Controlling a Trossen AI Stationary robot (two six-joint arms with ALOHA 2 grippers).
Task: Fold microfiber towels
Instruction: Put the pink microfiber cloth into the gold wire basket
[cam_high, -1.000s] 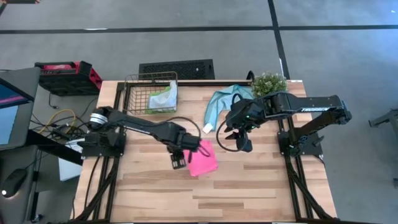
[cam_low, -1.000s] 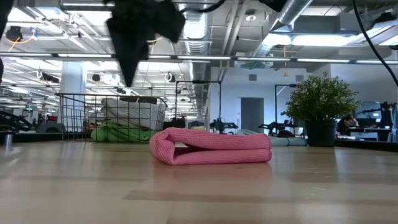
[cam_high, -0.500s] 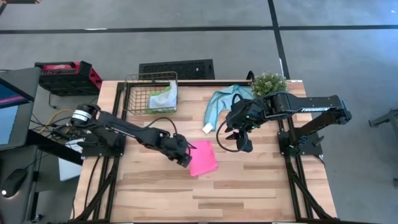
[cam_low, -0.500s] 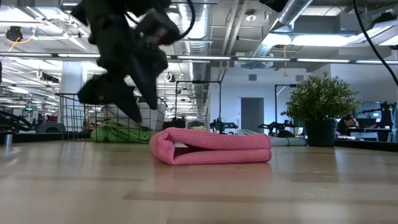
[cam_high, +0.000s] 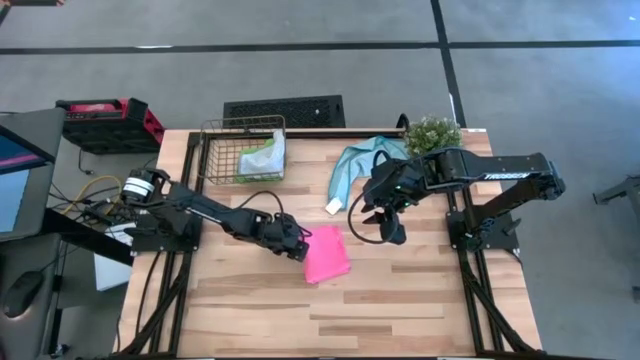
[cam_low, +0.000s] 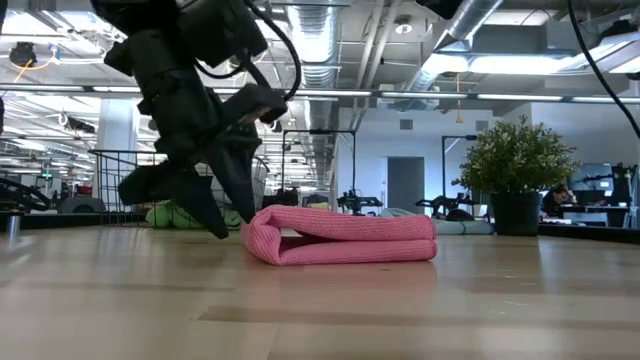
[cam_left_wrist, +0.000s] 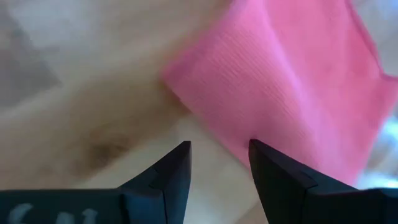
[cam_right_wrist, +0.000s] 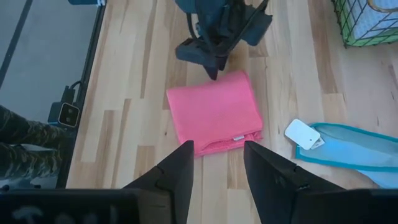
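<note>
The hot pink towel (cam_high: 327, 255) lies folded on the table's middle; it also shows in the low view (cam_low: 340, 235). My left gripper (cam_high: 303, 247) is open, low over the table at the towel's left edge, slanting down toward it (cam_low: 235, 225). In the left wrist view (cam_left_wrist: 217, 152) its fingertips stand at the pink edge (cam_left_wrist: 205, 118). My right gripper (cam_high: 385, 228) is open and empty above the table, right of the pink towel (cam_right_wrist: 214, 112). The teal-blue towel (cam_high: 360, 160) lies crumpled at the far side with its white tag (cam_high: 334, 206). The green and grey towels (cam_high: 264, 158) lie in the wire basket. My left gripper comes at the pink towel's left folded edge (cam_low: 250, 238) slanting down from the table's left. One fingertip (cam_left_wrist: 258, 149) stands right at the edge. I cannot tell whether it touches the cloth. The towel lies flat on the table.
A wire basket (cam_high: 225, 140) stands at the far left. A small potted plant (cam_high: 432, 132) stands at the far right corner. Bare wood (cam_high: 350, 310) stretches from the pink towel to the table's near edge.
My left gripper has come down from well above the table to table level at the pink towel's left edge, tipping from pointing down to a slant toward the towel. The pink towel has kept its place and shape.
</note>
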